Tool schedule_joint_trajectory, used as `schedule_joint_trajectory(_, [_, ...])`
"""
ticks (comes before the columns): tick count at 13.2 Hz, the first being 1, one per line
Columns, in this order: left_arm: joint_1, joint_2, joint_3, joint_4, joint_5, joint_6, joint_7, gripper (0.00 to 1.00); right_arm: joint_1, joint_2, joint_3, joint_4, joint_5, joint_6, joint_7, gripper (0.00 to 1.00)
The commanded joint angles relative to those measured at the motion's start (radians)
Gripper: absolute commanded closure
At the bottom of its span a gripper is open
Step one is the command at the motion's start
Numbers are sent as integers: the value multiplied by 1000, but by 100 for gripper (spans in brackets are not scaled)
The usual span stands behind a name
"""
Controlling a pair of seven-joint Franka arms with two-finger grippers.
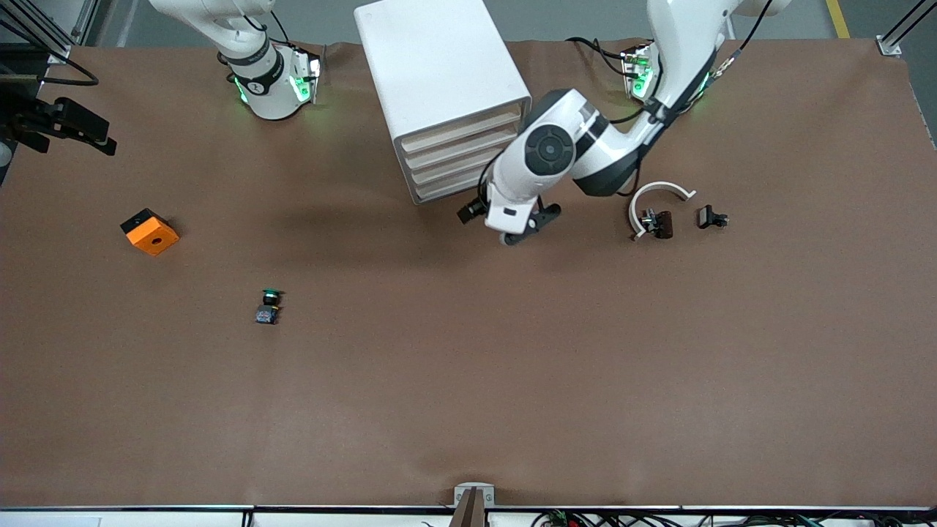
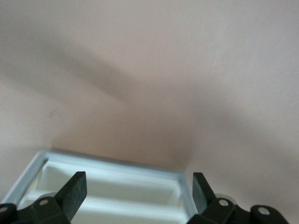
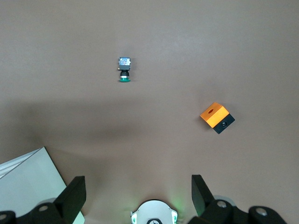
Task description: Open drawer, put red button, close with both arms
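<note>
1. Where the table runs toward the left arm's end, the red button (image 1: 661,224) lies on the brown table (image 1: 468,380), inside the curve of a white arc-shaped piece (image 1: 654,192); only the front view shows it, and there it reads as a small dark, reddish thing.
2. A small black part (image 1: 711,217) lies just beside them, nearer that end of the table.
3. The left gripper (image 1: 528,227) hangs low over the table, in front of the white drawer cabinet (image 1: 439,73) and well apart from the button.
4. Its wrist view shows its fingers (image 2: 74,189) spread wide and holding nothing, with the cabinet's white edge (image 2: 112,163) between them.
5. The cabinet's drawers (image 1: 468,157) all look pushed in, so I cannot tell what they hold.
6. The right gripper (image 3: 136,179) is at the left edge of the front view; its wrist view shows its fingers (image 3: 74,191) spread and empty, high over the table by the right arm's (image 1: 256,66) base.
7. That view also takes in the green button (image 3: 124,70) and an orange box (image 3: 217,116), both toward the right arm's end.
</note>
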Motion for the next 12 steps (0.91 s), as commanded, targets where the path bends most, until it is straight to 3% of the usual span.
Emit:
schedule_joint_trajectory(1, [30, -43, 41, 19, 74, -21, -9, 0, -19, -31, -5, -31, 17, 17, -23, 0])
schedule_joint_trajectory(4, [110, -69, 41, 40, 201, -59, -6, 0, -24, -31, -5, -31, 15, 23, -49, 0])
schedule_joint_trajectory(8, [183, -66, 42, 140, 350, -199, 35, 0, -33, -35, -2, -38, 15, 33, -51, 0])
schedule_joint_trajectory(12, [274, -69, 41, 238, 359, -286, 226, 0, -52, -46, 15, -45, 15, 37, -51, 0])
